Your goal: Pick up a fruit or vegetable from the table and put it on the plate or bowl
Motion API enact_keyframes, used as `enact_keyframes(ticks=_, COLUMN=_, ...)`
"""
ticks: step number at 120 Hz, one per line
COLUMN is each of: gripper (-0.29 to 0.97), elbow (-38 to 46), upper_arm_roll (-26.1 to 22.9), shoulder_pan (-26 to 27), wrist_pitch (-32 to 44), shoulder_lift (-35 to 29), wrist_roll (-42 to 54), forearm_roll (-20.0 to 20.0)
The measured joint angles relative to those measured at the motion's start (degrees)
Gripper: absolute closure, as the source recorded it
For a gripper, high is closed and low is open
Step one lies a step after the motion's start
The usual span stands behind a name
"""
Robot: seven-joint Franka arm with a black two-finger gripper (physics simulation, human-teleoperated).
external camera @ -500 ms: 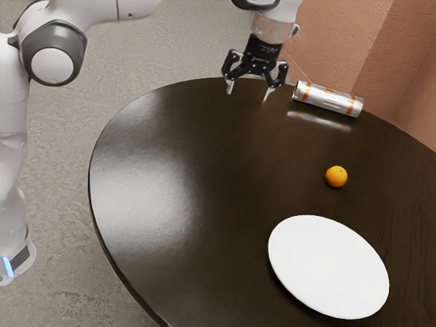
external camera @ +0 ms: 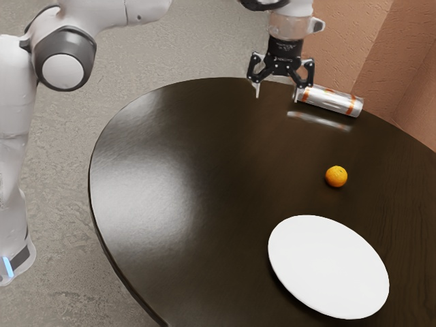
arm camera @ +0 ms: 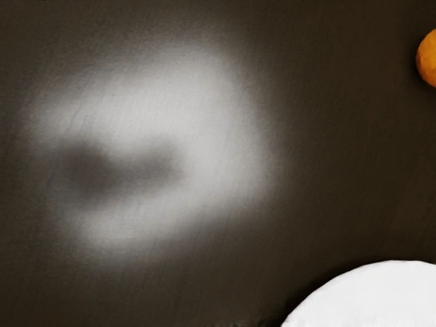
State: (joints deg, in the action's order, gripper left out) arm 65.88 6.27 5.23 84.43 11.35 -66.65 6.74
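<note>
The task has not really begun, as far as one can judge: the fruit is untouched and the plate is bare. In the exterior view the white arm (external camera: pixel 61 58) comes in from the upper left, and its black fingers (external camera: pixel 278 94) hang spread apart with nothing between them, at the top centre of the frame over the far edge of the dark round counter (external camera: pixel 191 191). Just to their right in the picture lies a silver can (external camera: pixel 328 100) with orange bands, on its side. One fingertip overlaps the can's near end in the frame, but whether it touches cannot be told. The small orange (external camera: pixel 336 176) sits on the counter at the right of the frame, about mid-height, well apart from the fingers and near the white plate (external camera: pixel 328 266), which lies at the lower right. In the wrist view the orange (arm camera: pixel 428 58) and a part of the plate's rim (arm camera: pixel 381 296) both show at the edges, with bare dark counter between them, so the hand is not yet centred over the fruit. What remains, by this reading, is everything: bring the open fingers over the orange, lower them, close on it, lift, carry it the short way to the plate and let it go.
</note>
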Motion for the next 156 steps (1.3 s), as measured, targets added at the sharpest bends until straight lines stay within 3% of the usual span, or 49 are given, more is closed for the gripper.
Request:
enact_keyframes(ticks=26, gripper=0.0, elbow=-7.67, upper_arm_roll=-6.38, shoulder_pan=-0.99, wrist_pitch=20.76, shoulder_lift=16.82, wrist_roll=32.47, forearm_roll=3.14)
enact_keyframes(ticks=45, gripper=0.0, elbow=-6.49, upper_arm_roll=-6.44, shoulder_pan=-3.1, wrist_pitch=31.31, shoulder_lift=21.29, wrist_roll=51.68, forearm_roll=4.35)
enact_keyframes(ticks=69, gripper=0.0, elbow=-4.32, upper_arm_roll=-6.22, shoulder_pan=-6.22, wrist_pitch=36.82, shoulder_lift=23.56, wrist_roll=71.68, forearm_roll=5.29)
enact_keyframes(ticks=103, gripper=0.01, elbow=-5.66, upper_arm_roll=-14.31, shoulder_pan=-14.94, wrist_pitch=39.57, shoulder_lift=27.66, wrist_roll=91.48, forearm_roll=4.94)
enact_keyframes(ticks=127, gripper=0.01, elbow=-7.77, upper_arm_roll=-19.72, shoulder_pan=-15.93, wrist_pitch=43.44, shoulder_lift=31.82, wrist_roll=101.59, forearm_roll=4.8)
enact_keyframes(ticks=156, gripper=0.02, elbow=-8.02, upper_arm_roll=-20.76, shoulder_pan=-16.76, wrist_pitch=49.22, shoulder_lift=33.32, wrist_roll=110.09, forearm_roll=4.81)
